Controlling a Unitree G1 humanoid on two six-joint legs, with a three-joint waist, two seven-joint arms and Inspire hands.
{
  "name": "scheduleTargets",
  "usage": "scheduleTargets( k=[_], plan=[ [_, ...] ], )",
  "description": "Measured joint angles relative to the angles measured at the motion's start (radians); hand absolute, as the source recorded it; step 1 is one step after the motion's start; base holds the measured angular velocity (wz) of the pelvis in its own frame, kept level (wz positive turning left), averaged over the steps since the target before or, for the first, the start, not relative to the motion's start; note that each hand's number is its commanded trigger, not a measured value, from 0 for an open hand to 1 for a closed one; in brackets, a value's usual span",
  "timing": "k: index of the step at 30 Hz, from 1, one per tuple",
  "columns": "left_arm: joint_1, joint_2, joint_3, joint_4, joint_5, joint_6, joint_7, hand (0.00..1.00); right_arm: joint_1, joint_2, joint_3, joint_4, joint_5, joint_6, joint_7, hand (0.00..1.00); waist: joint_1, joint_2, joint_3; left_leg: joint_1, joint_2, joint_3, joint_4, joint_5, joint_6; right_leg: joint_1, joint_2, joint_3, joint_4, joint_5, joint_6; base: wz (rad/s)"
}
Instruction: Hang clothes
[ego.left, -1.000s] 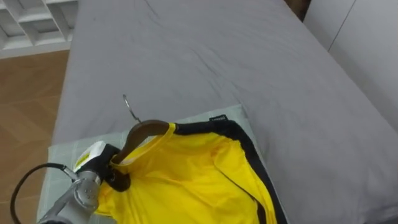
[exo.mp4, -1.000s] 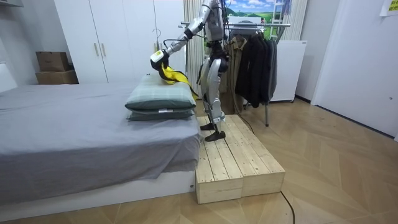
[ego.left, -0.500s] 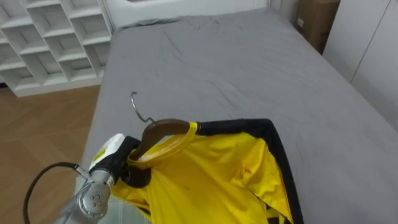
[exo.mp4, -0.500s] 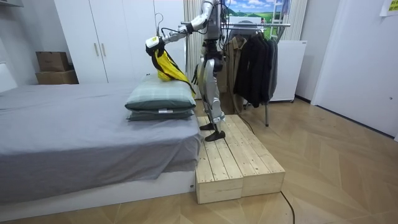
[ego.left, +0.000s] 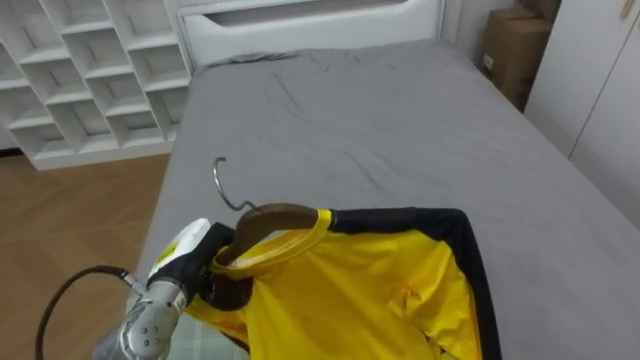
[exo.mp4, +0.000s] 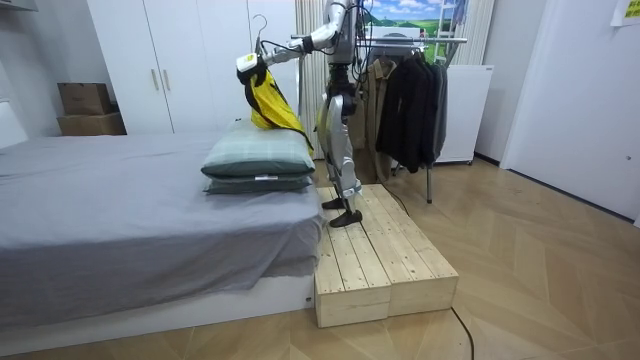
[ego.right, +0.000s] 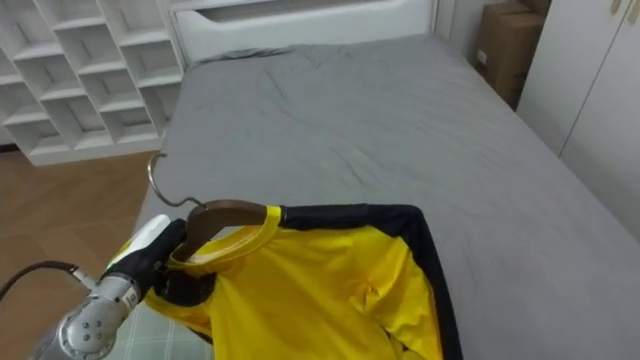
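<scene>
The robot is standing on the wooden platform (exo.mp4: 385, 250) beside the bed (ego.left: 380, 130) and is looking along the grey cover. Its left hand (ego.left: 200, 270) is gripping one end of the wooden hanger (ego.left: 272, 216), with the fingers curled round it. The yellow shirt (ego.left: 360, 300) is sitting on this hanger by its collar. In the room view the arm is holding it out over the pillows (exo.mp4: 258, 155), and the lower part of the cloth seems to be still resting on them. I judge that the carrying step is in hand: the shirt is already on the hanger but is not yet on the clothes rack (exo.mp4: 420, 40), which is standing behind the robot with dark coats on it. The next move is probably calling for a turn toward that rack. The grip should be firm and level so that the shirt is not sliding off, and the metal hook (ego.left: 222, 185) should be free to go over the rail.
</scene>
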Motion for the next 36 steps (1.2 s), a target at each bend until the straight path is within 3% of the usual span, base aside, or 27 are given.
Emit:
scheduleTargets(
  k=[3,8,11,15,17,19,21,26,36],
  plan=[
    [0.002,0.018,0.0,0.005,-0.05,0.001,-0.015,1.0,0.004,-0.006,-0.002,-0.001,-0.072,0.006,-0.044,0.0,-0.001,-0.007,-0.0023,-0.002,-0.003,0.0,0.002,0.0,0.0,0.002,0.001,0.002,-0.01,-0.002,0.0,0.0],
    [0.044,0.035,0.004,0.007,-0.105,0.035,-0.018,1.0,0.001,-0.017,-0.059,-0.012,-0.232,0.022,-0.128,0.0,0.001,-0.007,-0.0046,0.002,-0.004,0.003,0.001,0.0,0.0,0.001,-0.001,0.004,0.002,0.0,0.001,0.0],
    [0.046,0.036,0.028,0.026,-0.104,0.041,-0.018,1.0,-0.001,-0.052,-0.06,-0.05,-0.33,0.028,-0.165,0.0,0.002,-0.011,-0.0049,0.009,-0.004,0.002,0.001,0.0,0.0,0.004,-0.002,0.004,0.008,0.0,0.0,0.0],
    [0.051,0.039,0.069,0.044,-0.103,0.051,-0.02,1.0,0.0,-0.096,-0.14,-0.138,-0.459,0.029,-0.209,0.0,0.002,-0.031,-0.0021,0.008,-0.004,0.002,0.0,0.0,0.0,0.004,-0.001,0.007,0.007,-0.001,0.001,-0.01],
    [0.051,0.043,0.094,0.043,-0.104,0.061,-0.02,1.0,-0.003,-0.115,-0.156,-0.211,-0.513,0.027,-0.236,0.0,0.001,-0.041,-0.0063,0.008,-0.003,0.002,0.0,0.0,0.0,0.002,0.001,0.01,0.004,-0.001,0.0,-0.04],
    [0.051,0.043,0.108,0.043,-0.103,0.064,-0.02,1.0,-0.01,-0.126,-0.18,-0.29,-0.563,0.029,-0.271,0.0,0.002,-0.066,-0.0126,0.008,-0.002,-0.001,0.001,0.0,0.0,0.004,0.002,0.007,0.005,0.001,-0.002,0.03],
    [0.051,0.043,0.108,0.04,-0.101,0.072,-0.02,1.0,-0.01,-0.129,-0.181,-0.375,-0.605,0.028,-0.296,0.0,0.002,-0.072,-0.0163,0.006,-0.003,-0.003,0.001,0.0,0.0,0.003,0.001,0.005,0.005,0.002,-0.003,0.02],
    [0.06,0.049,0.109,-0.036,-0.093,0.078,-0.02,1.0,-0.025,-0.133,-0.177,-0.561,-0.771,0.027,-0.351,0.0,0.027,-0.066,-0.0161,0.009,-0.003,0.002,-0.001,0.0,0.0,0.001,0.0,0.023,0.004,0.005,0.002,-0.07],
    [0.088,0.055,0.111,-0.052,-0.085,0.075,-0.02,1.0,-0.03,-0.132,-0.166,-0.904,-0.992,-0.002,-0.416,0.0,0.039,-0.035,-0.0095,0.025,-0.002,0.004,-0.014,0.0,0.0,0.004,0.0,0.033,0.006,0.006,0.004,-0.04]
  ],
)
